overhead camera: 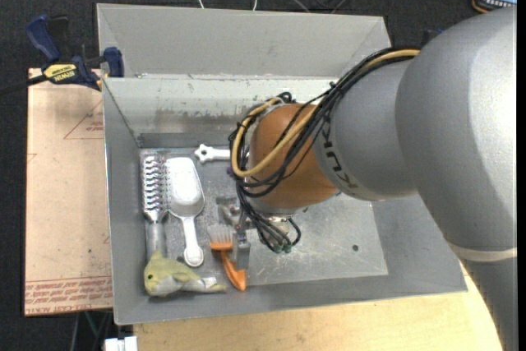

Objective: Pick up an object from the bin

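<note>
My gripper is down in the front middle of the bin, beneath the orange wrist cover. Directly under it lies a small orange thing; its pointed end sticks out toward the bin's front and another orange part shows just to the gripper's left. A white brush with a long handle lies close by on the left. A pale yellow-green soft toy sits in the front left corner.
A grey toothed hairbrush lies along the bin's left wall beside the white brush. A small white wrench-shaped piece rests near the back wall. The arm and its cables cover the bin's middle and right.
</note>
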You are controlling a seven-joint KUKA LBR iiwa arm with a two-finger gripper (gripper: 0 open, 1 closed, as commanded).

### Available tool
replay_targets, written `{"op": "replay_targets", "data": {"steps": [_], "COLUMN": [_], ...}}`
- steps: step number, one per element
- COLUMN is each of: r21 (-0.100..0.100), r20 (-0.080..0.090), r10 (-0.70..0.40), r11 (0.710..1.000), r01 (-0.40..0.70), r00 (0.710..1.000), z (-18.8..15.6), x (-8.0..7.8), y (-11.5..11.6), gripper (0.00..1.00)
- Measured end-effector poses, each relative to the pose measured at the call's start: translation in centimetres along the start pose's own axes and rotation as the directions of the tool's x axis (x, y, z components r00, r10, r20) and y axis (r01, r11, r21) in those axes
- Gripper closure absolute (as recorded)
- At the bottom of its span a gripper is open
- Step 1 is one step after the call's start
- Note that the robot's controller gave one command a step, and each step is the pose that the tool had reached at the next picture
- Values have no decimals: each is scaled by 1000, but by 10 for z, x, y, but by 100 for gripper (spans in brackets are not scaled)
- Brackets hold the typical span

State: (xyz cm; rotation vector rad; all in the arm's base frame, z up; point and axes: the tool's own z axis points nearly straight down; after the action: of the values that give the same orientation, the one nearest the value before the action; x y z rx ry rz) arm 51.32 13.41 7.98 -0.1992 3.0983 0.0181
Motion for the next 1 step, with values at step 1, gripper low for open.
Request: {"op": "replay_targets", "data": {"steps": [1], "r21": [0], "r20": [0], "r10": [1], "r11": [1000], "r01": [-1], "r00": [1000], "z": [0], "x": [0], "y": [0], "gripper": [100]}}
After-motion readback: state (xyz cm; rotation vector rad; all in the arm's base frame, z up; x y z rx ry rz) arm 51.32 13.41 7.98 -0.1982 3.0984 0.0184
